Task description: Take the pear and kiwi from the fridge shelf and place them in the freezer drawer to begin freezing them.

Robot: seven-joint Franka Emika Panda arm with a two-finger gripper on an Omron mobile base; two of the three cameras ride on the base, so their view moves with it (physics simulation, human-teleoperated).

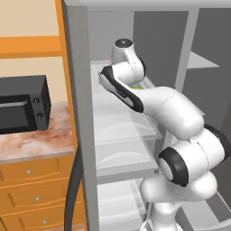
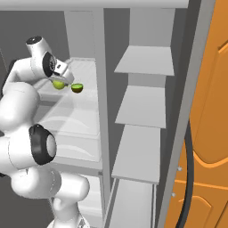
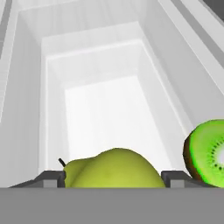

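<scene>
The pear (image 3: 111,168) lies on the fridge shelf (image 2: 84,111) between the spread fingers of the gripper (image 3: 113,179), not yet clamped; the kiwi (image 3: 208,151) sits just beside it.

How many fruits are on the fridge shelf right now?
2: the pear sits between the pincer fingertips; the kiwi lies just beside it. Others may be hidden behind the arm.

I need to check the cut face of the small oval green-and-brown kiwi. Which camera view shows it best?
The hand view: the small oval kiwi sits large at the right edge, its bright green cut face and brown skin clear. The right base view shows the kiwi tiny on the translucent fridge shelf. In the left base view the arm covers that spot.
</scene>
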